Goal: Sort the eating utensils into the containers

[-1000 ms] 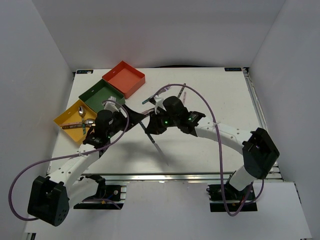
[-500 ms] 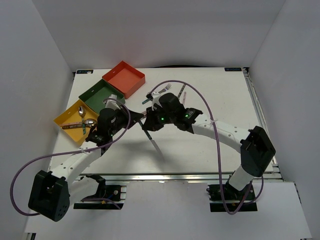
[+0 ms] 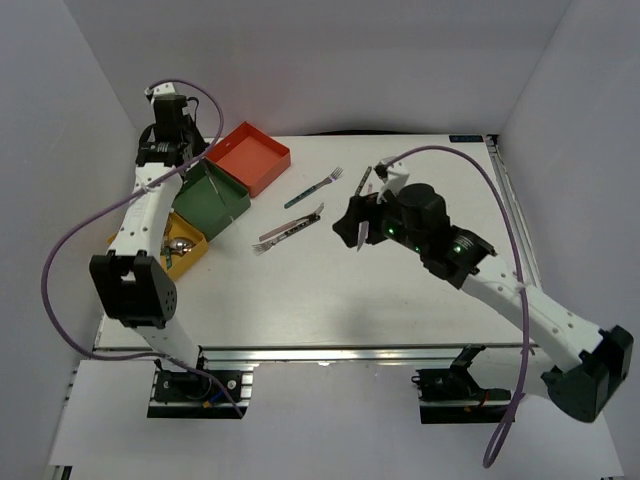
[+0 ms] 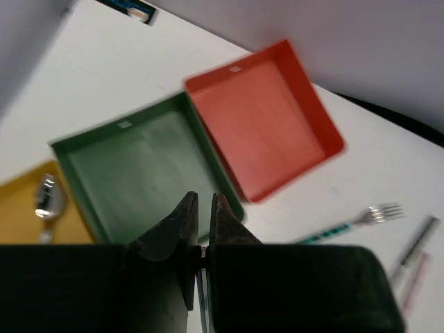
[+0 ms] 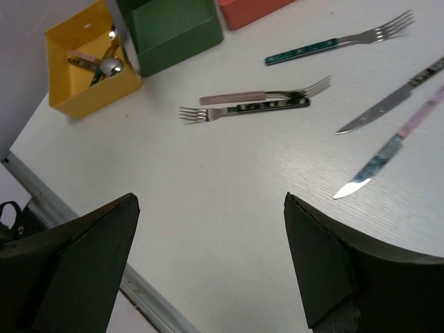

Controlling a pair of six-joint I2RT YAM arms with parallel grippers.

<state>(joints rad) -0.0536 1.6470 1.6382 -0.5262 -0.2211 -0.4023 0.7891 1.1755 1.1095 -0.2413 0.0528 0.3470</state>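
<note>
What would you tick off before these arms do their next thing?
1. Left gripper gripping something: ok, shut on a slim metal utensil.
2. Which kind of utensil it is: cannot tell.
3. Drop spot below it: ok, it hangs over the green tray, whose floor looks bare.
4. Right gripper free for a pick: ok, open and empty.
5. Next pick lies alone: not ok, two forks lie side by side, touching.
6. Arms apart: ok, far from each other in the top view.
</note>
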